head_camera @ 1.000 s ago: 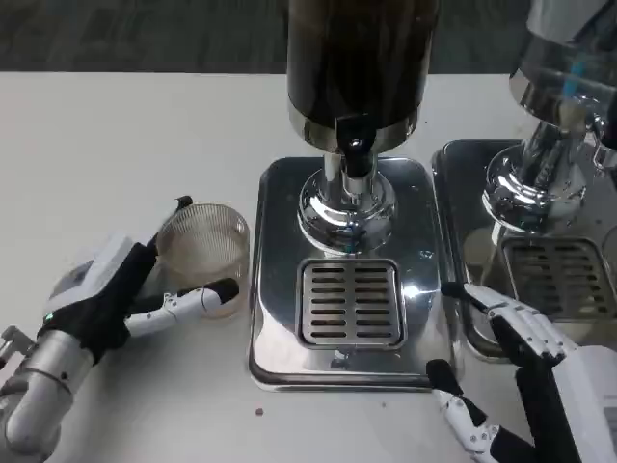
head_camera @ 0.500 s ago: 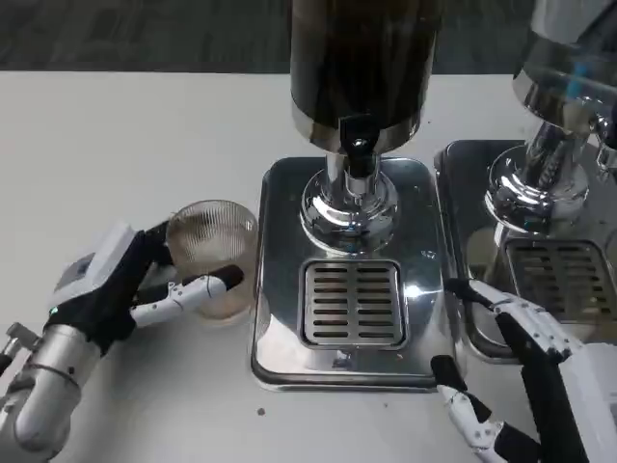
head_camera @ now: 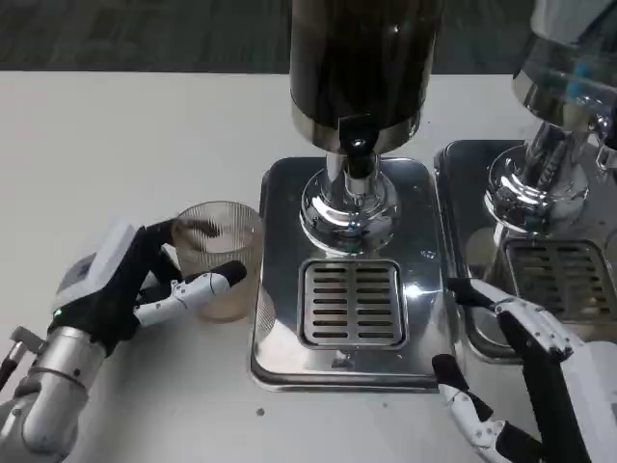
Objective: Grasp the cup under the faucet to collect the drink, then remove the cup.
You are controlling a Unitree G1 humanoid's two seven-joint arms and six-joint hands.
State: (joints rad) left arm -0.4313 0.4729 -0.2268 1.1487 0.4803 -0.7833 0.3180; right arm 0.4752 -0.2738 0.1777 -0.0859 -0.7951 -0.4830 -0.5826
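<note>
Table: white surface (head_camera: 125, 145) under everything.
Left hand (head_camera: 125, 289): at 8 o'clock, fingers wrapped around the cup.
Cup (head_camera: 217, 256): clear ribbed, beside the tray's left edge.
Tray (head_camera: 352, 289): center, beneath the dispenser (head_camera: 362, 68).
Right hand (head_camera: 525, 376): 4 o'clock, fingers spread, holding nothing.

My white table (head_camera: 145, 135). On it: steel dispenser base (head_camera: 280, 357) before me, second base (head_camera: 453, 193) right, ribbed cup (head_camera: 217, 253) left.

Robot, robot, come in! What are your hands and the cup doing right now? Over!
Left hand holds cup on table, left of drip tray. Right hand open, waiting beside tray. Cup not yet under faucet. Path clear.
</note>
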